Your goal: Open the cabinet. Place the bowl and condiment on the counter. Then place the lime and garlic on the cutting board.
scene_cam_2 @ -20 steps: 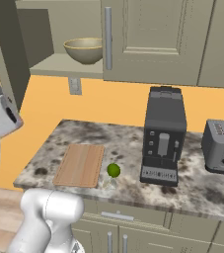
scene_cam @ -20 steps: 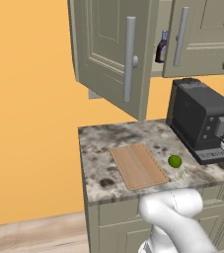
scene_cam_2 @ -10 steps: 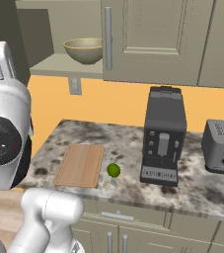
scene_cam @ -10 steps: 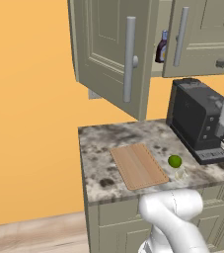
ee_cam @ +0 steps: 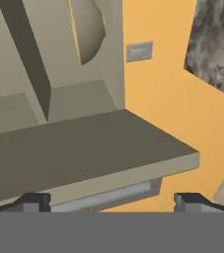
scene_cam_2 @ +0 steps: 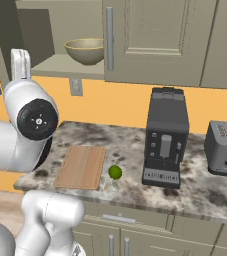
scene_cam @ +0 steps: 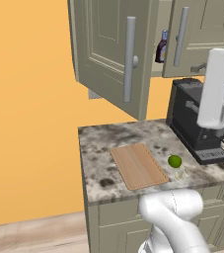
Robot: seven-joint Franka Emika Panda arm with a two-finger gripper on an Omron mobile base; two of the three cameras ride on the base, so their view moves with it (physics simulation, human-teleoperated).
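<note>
The cabinet (scene_cam: 108, 49) hangs above the counter (scene_cam: 98, 148) with its left door swung open. Inside, the bowl (scene_cam_2: 86, 50) sits on the shelf, and it shows again, turned sideways, as the bowl (ee_cam: 86, 29) in the hand view. The dark condiment (scene_cam: 161, 47) stands further right in the cabinet. On the counter lies the cutting board (scene_cam: 138, 165), with the lime (scene_cam: 174, 161) and the pale garlic (scene_cam: 180, 173) just beside its right edge. My gripper (ee_cam: 112, 202) is open and holds nothing, facing a cabinet panel (ee_cam: 84, 153) close ahead.
A black coffee machine (scene_cam_2: 166, 137) stands right of the cutting board (scene_cam_2: 81, 166), and a grey toaster (scene_cam_2: 226, 147) further right. The open door's bar handle (scene_cam: 129, 59) juts out over the counter. A wall outlet (scene_cam_2: 75, 86) sits under the cabinet. My arm (scene_cam: 217, 89) is raised before the coffee machine.
My arm has swung, part of it now in front of the coffee machine. The bowl, bottle, lime, garlic and board have not moved. The gripper stays open.
</note>
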